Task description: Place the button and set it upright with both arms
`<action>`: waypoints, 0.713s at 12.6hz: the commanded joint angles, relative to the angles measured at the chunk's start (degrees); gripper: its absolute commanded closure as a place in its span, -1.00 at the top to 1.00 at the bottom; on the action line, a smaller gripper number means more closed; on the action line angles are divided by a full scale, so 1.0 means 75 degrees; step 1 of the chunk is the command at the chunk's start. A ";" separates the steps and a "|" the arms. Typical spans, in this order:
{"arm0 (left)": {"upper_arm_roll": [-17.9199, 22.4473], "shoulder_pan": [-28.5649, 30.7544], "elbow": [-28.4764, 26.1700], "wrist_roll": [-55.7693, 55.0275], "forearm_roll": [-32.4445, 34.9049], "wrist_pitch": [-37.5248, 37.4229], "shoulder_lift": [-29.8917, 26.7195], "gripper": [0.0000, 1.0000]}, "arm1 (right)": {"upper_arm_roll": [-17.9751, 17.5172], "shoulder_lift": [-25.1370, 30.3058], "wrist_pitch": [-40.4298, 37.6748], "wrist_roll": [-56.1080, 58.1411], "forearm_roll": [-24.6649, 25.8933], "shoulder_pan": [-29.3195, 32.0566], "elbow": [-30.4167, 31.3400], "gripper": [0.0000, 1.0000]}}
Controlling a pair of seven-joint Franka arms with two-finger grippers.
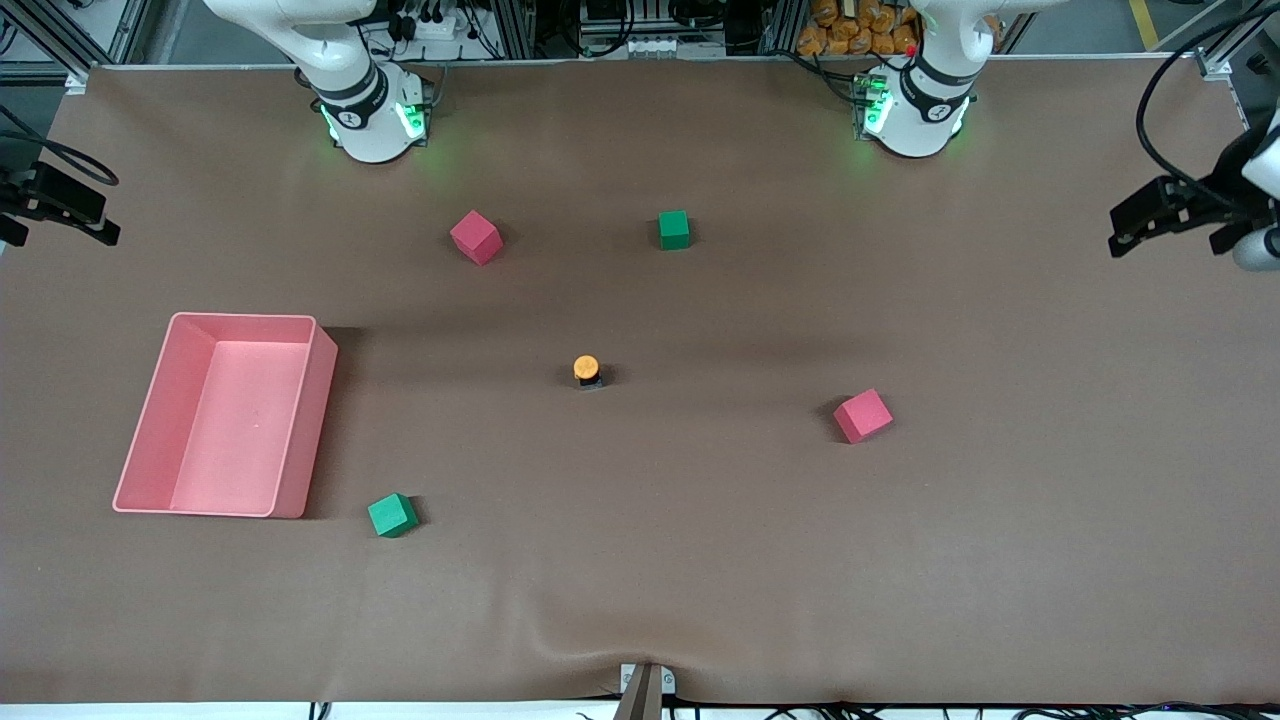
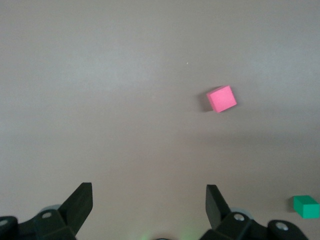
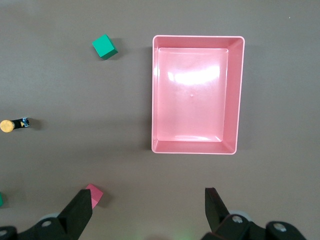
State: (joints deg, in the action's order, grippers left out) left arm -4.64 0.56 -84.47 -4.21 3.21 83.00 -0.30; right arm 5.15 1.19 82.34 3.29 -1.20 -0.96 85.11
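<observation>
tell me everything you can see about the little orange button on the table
The button is tiny, smaller than the cubes: a round orange cap on a black blocky body, plastic-looking. It rests alone on the brown table cover near the middle, touching nothing else, with no gripper near it. It stands upright.

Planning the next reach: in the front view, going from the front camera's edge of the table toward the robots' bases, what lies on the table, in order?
Green cube → red cube → button → red cube → green cube. The pink bin spans several of these, so it is left out.
</observation>
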 commanded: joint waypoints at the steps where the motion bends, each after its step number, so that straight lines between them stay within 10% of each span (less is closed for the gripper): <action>1: 0.0197 -0.0075 -0.0632 0.0035 -0.0101 0.0125 -0.0511 1.00 | 0.0028 -0.0053 -0.0104 -0.0005 -0.0040 -0.0013 -0.0145 1.00; 9: 0.0173 -0.0157 -0.0620 0.0046 -0.0275 -0.0051 -0.0687 1.00 | 0.0028 -0.0053 -0.0104 0.0007 -0.0040 0.0011 -0.0145 1.00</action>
